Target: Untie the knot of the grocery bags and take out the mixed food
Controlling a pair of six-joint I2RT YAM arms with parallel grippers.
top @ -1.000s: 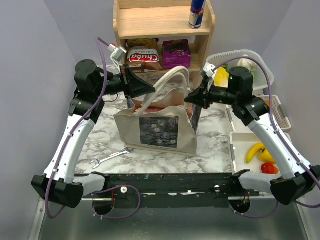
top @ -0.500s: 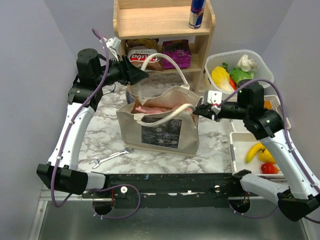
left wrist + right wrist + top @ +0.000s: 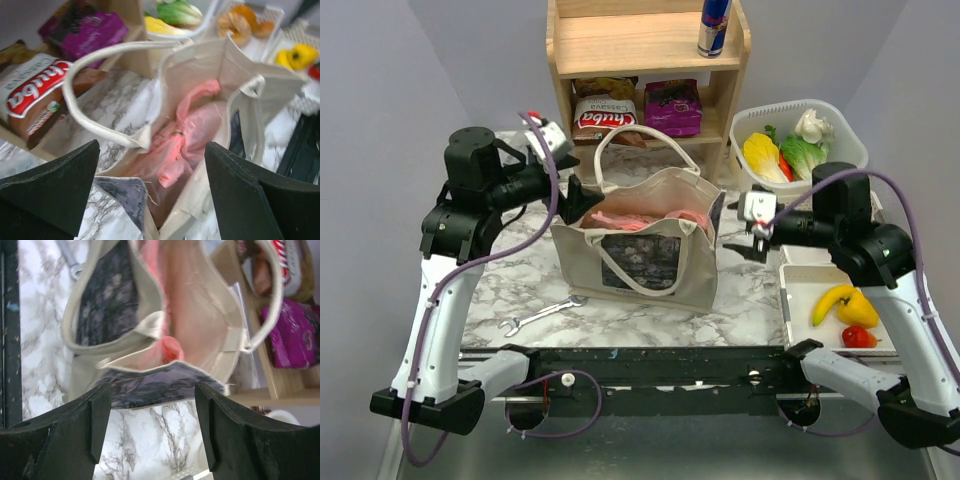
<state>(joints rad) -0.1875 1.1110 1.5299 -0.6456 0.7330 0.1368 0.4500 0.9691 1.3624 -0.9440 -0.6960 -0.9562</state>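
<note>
The beige canvas tote [image 3: 638, 255] stands open mid-table. The crinkly pink plastic bag [image 3: 645, 214] lies inside it. In the left wrist view the pink bag [image 3: 192, 130] shows a bunched twist, the knot [image 3: 175, 150], near its middle. Whatever is inside the pink bag is hidden. My left gripper [image 3: 584, 198] [image 3: 151, 146] hangs open just off the tote's left rim, holding nothing. To the tote's right my right gripper [image 3: 757, 228] [image 3: 151, 389] is open over bare marble. One tote handle [image 3: 642, 138] arches up at the back; the other [image 3: 642, 282] hangs down the front.
A wooden shelf [image 3: 650, 45] behind the tote holds a Chuba chip bag [image 3: 605, 118], a purple packet [image 3: 672, 106] and a can [image 3: 714, 25]. At right, a white basket [image 3: 820, 150] of vegetables and a white tray [image 3: 800, 285] with banana [image 3: 829, 301] and peppers. A wrench [image 3: 542, 314] lies front-left.
Both grippers opened and let go of the tote handles, then drew back outward. The handles dropped and the tote settled open.
</note>
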